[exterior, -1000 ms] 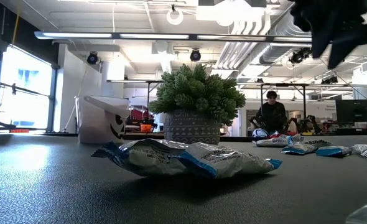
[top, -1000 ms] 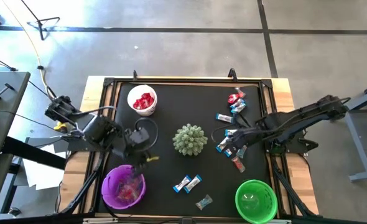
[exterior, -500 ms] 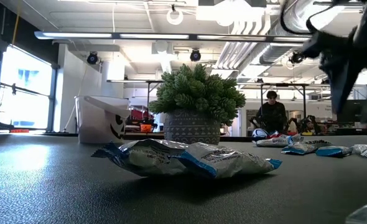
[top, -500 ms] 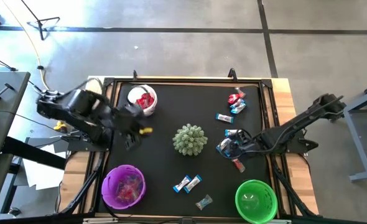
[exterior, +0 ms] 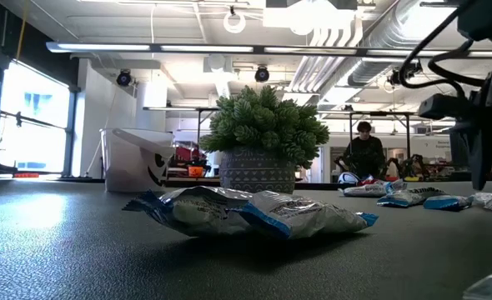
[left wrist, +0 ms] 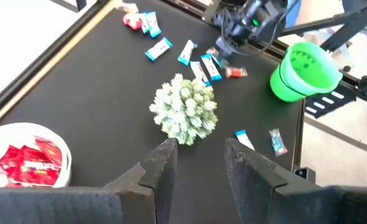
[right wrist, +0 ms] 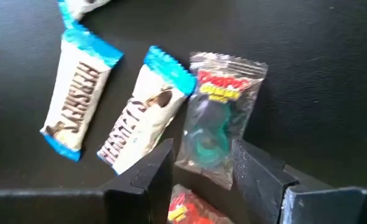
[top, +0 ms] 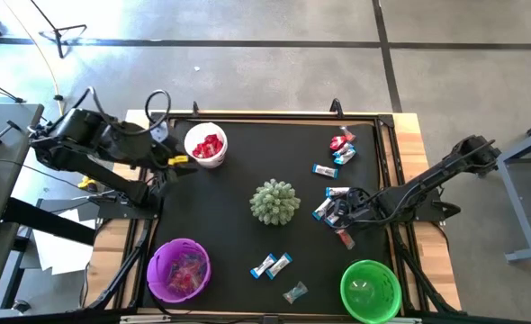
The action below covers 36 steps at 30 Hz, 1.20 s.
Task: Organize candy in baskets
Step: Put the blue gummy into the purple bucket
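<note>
The right pincer (right wrist: 199, 165) is low over the desk (top: 238, 238) on the right side, fingers apart with nothing between them yet, straddling a clear-wrapped candy (right wrist: 218, 118) holding something teal. Two blue-and-silver bars (right wrist: 143, 118) lie just beside it, and a red-and-yellow sweet (right wrist: 193, 214) shows partly under the fingers. The left pincer (left wrist: 199, 155) hangs by the white basket (top: 206, 144) at the desk's far-left corner, its fingers apart and empty as far as the wrist view shows.

Sorting looks partly done. Going from the near edge: the purple basket (top: 179, 268) at near left already holds several pinkish wrapped pieces, while the green basket (top: 370, 290) at near right looks empty. Between them lie a clear-wrapped piece (top: 294, 292) and a pair of blue-and-silver bars (top: 272, 265), still loose. Mid-desk stands the spiky pale-green ball (top: 274, 201), which is no part of the sorting. To its right is the cluster under the right pincer. Farther off, a blue bar (top: 324, 170) lies alone, and a small heap of red and blue sweets (top: 342, 146) sits near the far-right corner. The white basket holds red-wrapped pieces.

So roughly ten sweets remain loose, by my reckoning, mostly blue-and-silver, and the green basket seems meant for them.
</note>
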Tool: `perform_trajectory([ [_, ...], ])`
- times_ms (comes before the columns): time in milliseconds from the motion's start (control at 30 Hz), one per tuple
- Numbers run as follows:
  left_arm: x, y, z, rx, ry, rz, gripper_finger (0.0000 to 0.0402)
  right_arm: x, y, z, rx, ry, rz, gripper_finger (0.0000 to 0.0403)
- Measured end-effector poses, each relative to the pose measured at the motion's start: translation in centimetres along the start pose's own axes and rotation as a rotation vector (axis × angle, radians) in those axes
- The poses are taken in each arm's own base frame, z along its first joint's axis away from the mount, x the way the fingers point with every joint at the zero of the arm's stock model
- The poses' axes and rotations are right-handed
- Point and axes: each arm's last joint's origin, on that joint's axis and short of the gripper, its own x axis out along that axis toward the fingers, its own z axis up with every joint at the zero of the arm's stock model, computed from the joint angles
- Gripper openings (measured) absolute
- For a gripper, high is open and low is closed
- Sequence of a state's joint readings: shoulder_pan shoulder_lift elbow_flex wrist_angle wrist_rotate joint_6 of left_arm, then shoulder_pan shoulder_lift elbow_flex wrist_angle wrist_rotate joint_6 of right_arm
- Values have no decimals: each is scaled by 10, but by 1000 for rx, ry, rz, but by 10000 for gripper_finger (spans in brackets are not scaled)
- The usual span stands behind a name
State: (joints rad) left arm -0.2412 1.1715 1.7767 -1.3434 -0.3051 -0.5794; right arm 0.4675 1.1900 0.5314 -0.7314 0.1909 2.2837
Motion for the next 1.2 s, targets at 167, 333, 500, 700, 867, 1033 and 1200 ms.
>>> perform_trajectory([
  [167, -6, 7, 1, 18, -31, 21, 123, 4, -3, 2, 13, 0, -15, 154],
  [333, -7, 10, 2, 24, -43, 42, 123, 6, -6, 3, 11, 4, -32, 154],
  [500, -7, 11, 2, 21, -44, 46, 123, 13, -11, 5, 13, 22, -45, 154],
  [700, -7, 11, 2, 20, -44, 45, 123, 15, -13, 6, 13, 23, -38, 153],
  [867, -7, 11, 2, 18, -46, 45, 123, 16, -13, 6, 4, 25, -42, 126],
  [1033, -7, 11, 2, 16, -45, 44, 123, 16, -13, 5, -9, 36, -39, 55],
  [1200, -7, 11, 2, -7, -46, 44, 123, 16, -9, 2, -61, 62, -2, 10],
])
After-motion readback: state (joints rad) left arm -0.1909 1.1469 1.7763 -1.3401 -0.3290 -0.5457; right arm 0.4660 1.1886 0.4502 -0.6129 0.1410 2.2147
